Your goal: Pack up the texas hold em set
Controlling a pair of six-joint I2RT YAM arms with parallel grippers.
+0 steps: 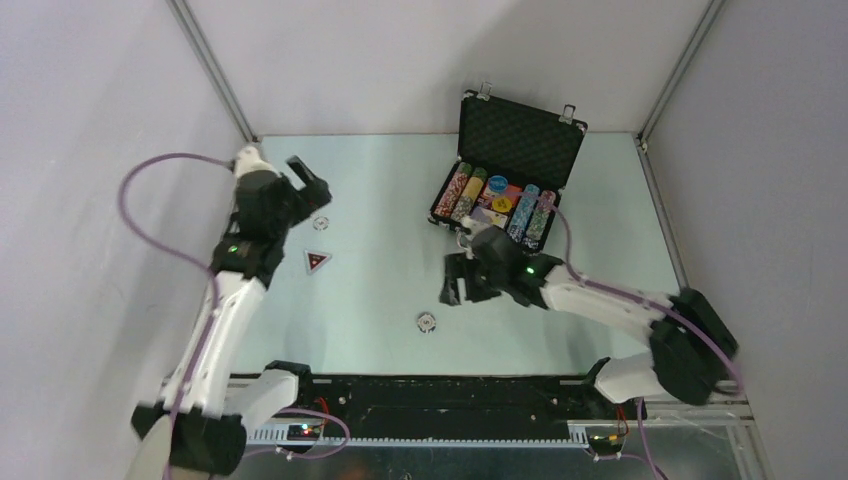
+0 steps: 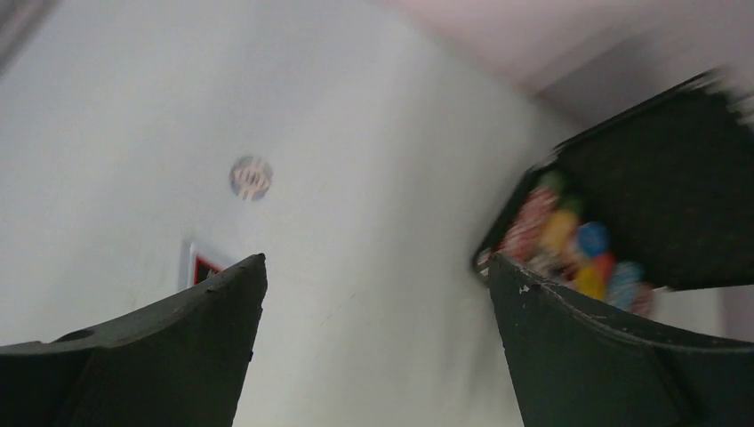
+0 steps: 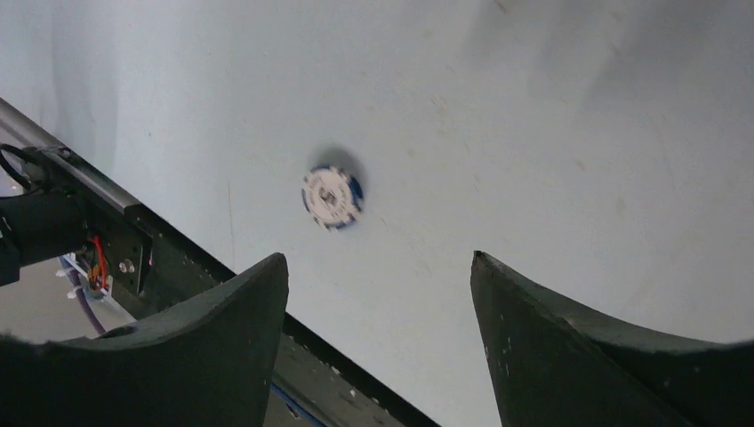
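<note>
My left pincer (image 1: 308, 178) hangs wide open and empty above the far chip (image 1: 321, 223) and the triangular piece (image 1: 317, 261). My right pincer (image 1: 458, 277) gapes empty too, near the blue-edged chip (image 1: 427, 322). The briefcase (image 1: 520, 140) stands open at the far right of the worktop (image 1: 380, 200), with chip rows (image 1: 460, 190) inside.

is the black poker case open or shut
Open: the case has its lid raised, with chip rows visible inside.

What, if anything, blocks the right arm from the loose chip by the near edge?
Probably nothing, so yes: the right gripper is open and empty, and the chip lies alone on the table ahead.
</note>
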